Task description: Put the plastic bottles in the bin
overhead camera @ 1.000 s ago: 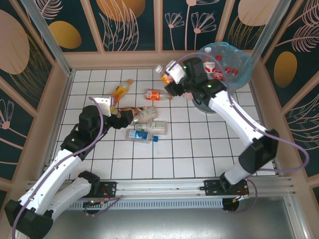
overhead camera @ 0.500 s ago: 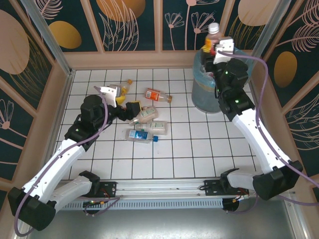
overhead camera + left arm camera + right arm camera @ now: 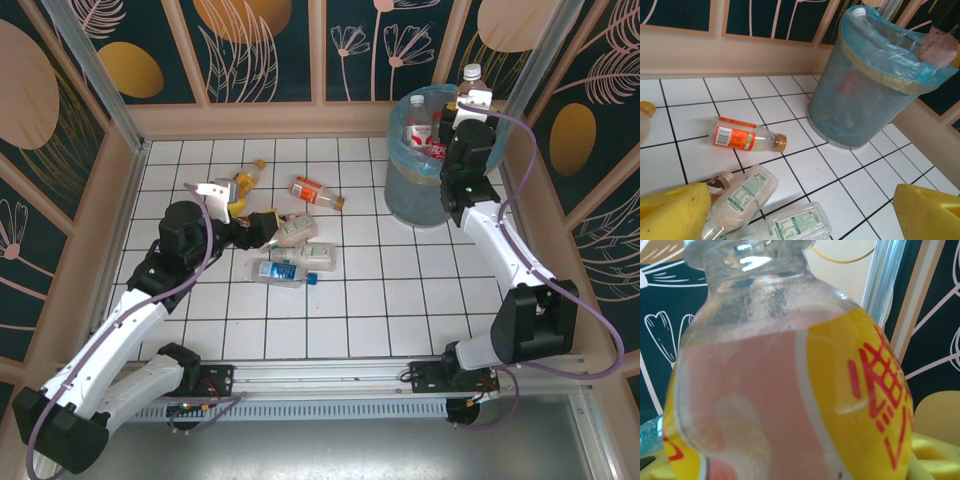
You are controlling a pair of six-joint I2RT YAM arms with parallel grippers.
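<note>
1. Done so far: a few plastic bottles (image 3: 421,128) can be seen already sitting in the bin (image 3: 400,195), with white caps and red labels poking up out of the blue bag (image 3: 900,47).
2. One more is on its way in. A pink-drink bottle (image 3: 790,380) with a yellow label is clamped between the fingers of the right gripper (image 3: 469,95). It's held upright at the bin's far right rim and not yet let go.
3. The left gripper (image 3: 255,222) is spread wide with nothing held, hovering high over the heap on the tiles (image 3: 400,290).
4. Left to do: at least five bottles are lying on the floor. There's an orange one (image 3: 245,180), a red-labelled one (image 3: 318,192) and a cluster of clear ones (image 3: 300,250) touching each other.
5. Verdict — the job can be called well underway but nowhere near finished. The drop in hand has to be completed, then the floor pile worked through.
</note>
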